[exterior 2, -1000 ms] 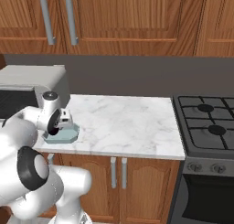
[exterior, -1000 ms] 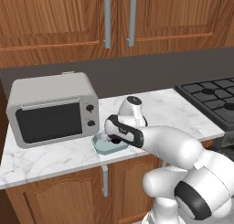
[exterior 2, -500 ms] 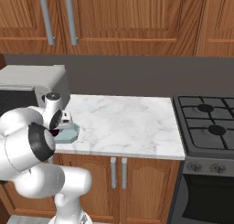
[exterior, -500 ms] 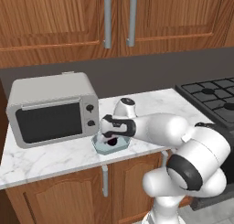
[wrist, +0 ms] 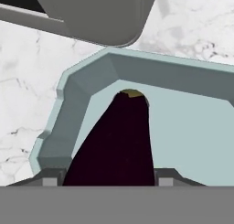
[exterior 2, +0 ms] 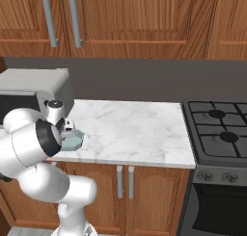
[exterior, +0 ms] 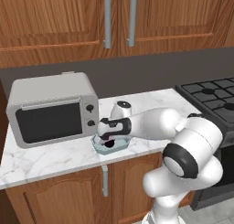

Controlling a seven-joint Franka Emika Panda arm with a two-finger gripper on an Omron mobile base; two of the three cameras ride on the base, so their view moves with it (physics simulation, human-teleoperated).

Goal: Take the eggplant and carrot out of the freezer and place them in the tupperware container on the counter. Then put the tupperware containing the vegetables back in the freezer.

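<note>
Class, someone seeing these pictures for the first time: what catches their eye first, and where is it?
The white arm bends low over the counter, its gripper at the tupperware container beside the silver microwave. In the hand view the dark eggplant sits between the fingers, inside the tub.

The arm (exterior: 183, 150) is glossy white, built of fat rounded links like swollen tubes. Dark grey-black bands ring the joints, one broad collar showing on the big elbow link. A white pedestal column carries it from below. The wrist ends in a short white cylinder capped by a dark disc, above a black-and-white gripper (exterior: 109, 136) body.
</note>
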